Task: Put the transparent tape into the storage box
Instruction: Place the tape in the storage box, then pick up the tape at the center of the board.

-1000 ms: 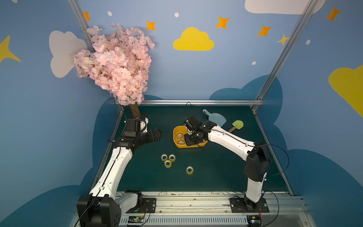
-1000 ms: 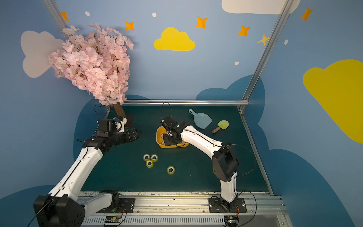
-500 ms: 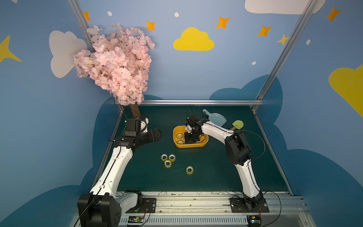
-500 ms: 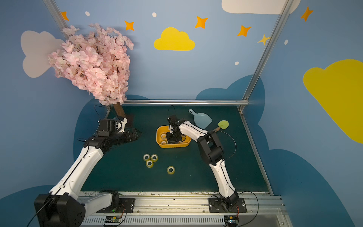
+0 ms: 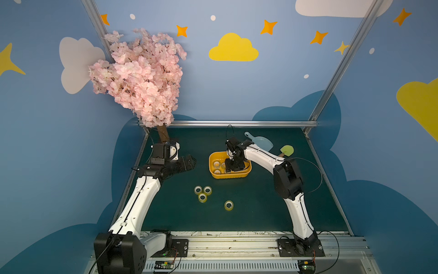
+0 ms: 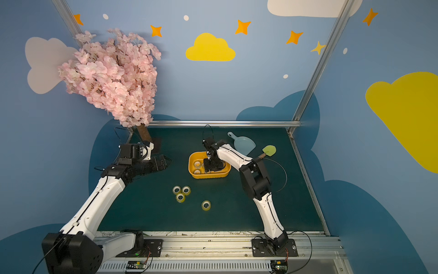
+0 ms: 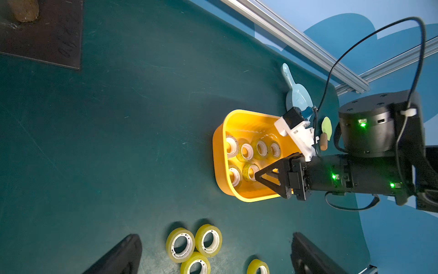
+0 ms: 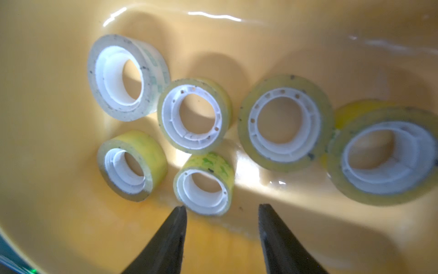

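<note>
**Tape cell: 6 rolls boxed, 4 loose.**
Both top views: storage box [image 5: 228, 176] mid-table, right gripper [image 5: 233, 166] lowered inside it. 4 loose tape rolls [image 5: 202, 197] lie on the green table [image 5: 260, 208], nearer the arm bases. Left gripper [image 5: 189, 162] sits well apart from the box. Left wrist view: left fingers [image 7: 123, 253] spread wide, nothing between. Right wrist view: 6 boxed tape rolls [image 8: 193, 118] on the box floor. Right jaws parted, empty, just beside 1 roll.

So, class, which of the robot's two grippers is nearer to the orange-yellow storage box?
Right. The right gripper reaches into the storage box, jaws open just above the tape rolls. The left gripper hovers off to the box's side, open and clearly apart from it.
</note>
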